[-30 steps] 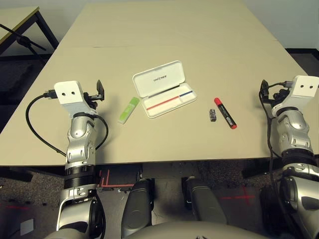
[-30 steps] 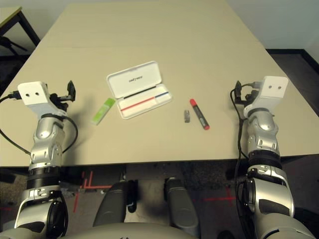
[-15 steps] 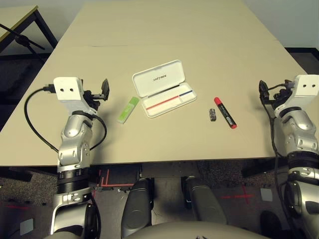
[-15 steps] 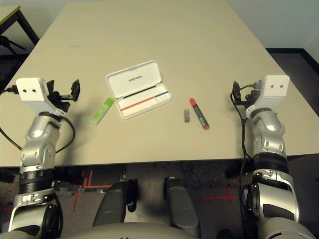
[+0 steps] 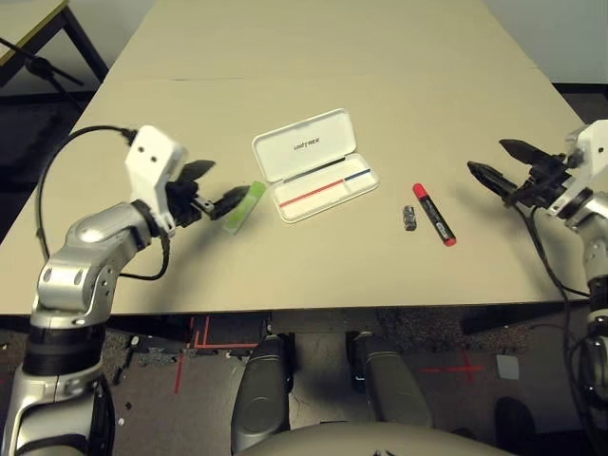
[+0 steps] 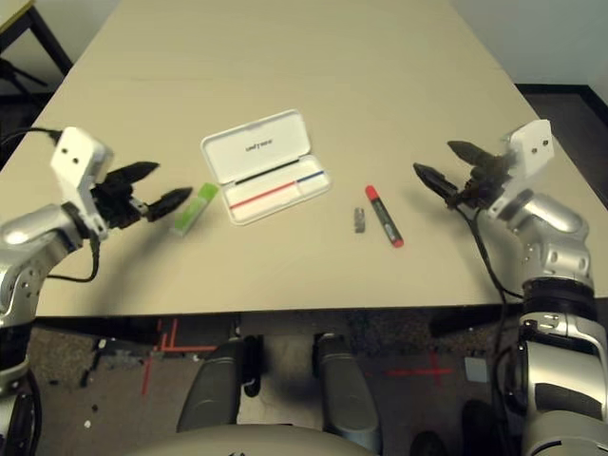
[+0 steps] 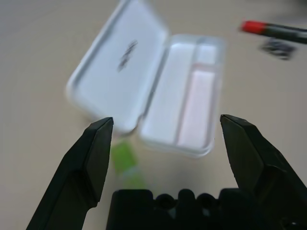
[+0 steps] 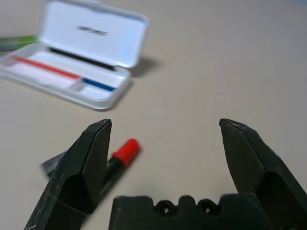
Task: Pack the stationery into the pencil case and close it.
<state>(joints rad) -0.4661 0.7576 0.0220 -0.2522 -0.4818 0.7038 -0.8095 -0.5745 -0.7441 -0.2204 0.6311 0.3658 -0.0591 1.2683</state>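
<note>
The white pencil case (image 5: 302, 147) lies open mid-table, its lid tilted up behind a tray with a red and blue line. Left of it lies the light-green stick (image 5: 243, 208). My left gripper (image 5: 231, 180) stands open just left of the stick, one fingertip (image 5: 245, 196) over its far end, not touching it. To the right of the case lie the grey block (image 5: 409, 218) and the red marker (image 5: 434, 214). My right gripper (image 5: 485, 156) hangs open to the right of the marker, apart from it. The right wrist view shows the marker (image 8: 117, 158) between its fingers.
A black cable (image 5: 57, 180) loops from my left wrist. Another table's corner (image 5: 28, 14) and a dark stand sit at the far left. The table's front edge runs just below the items. Bare tabletop stretches behind the case.
Both arms have swung their grippers inward over the table. The left gripper now points at the green stick, the right one toward the marker. The items have not moved.
</note>
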